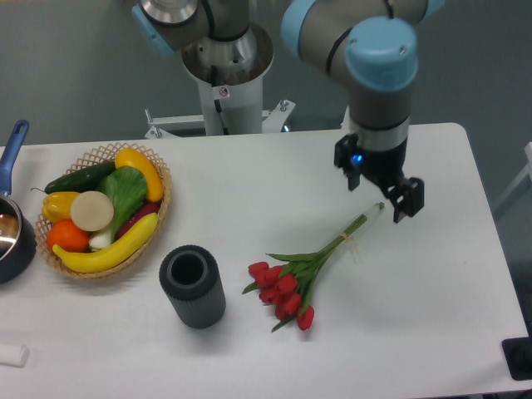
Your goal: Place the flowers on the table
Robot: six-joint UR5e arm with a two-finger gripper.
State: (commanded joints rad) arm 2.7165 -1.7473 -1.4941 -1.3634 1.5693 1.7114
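- Gripper (384, 194): hangs from the arm (378, 75) over the right half of the table (249, 183); its two dark fingers (409, 199) stand parted, with nothing clasped between them.
- Flowers (301, 274): lie flat on the white tabletop, right of centre. The red buds point toward the near edge, and the tied green stems run up and to the right, their cut ends lying well below the lower finger (they do not touch it).
- Cylinder (193, 286): a dark ribbed tube, upright with its open mouth upward, left of the buds and apart from them.
- Basket (162, 208): woven, at the left of the table, holding a banana (108, 249), an orange fruit (66, 236), a cucumber (79, 176), leafy greens and other produce.
- Pot (12, 241): dark, with a blue handle, cut off by the left edge, close beside the basket.
- Small white object (12, 355): at the near left corner.
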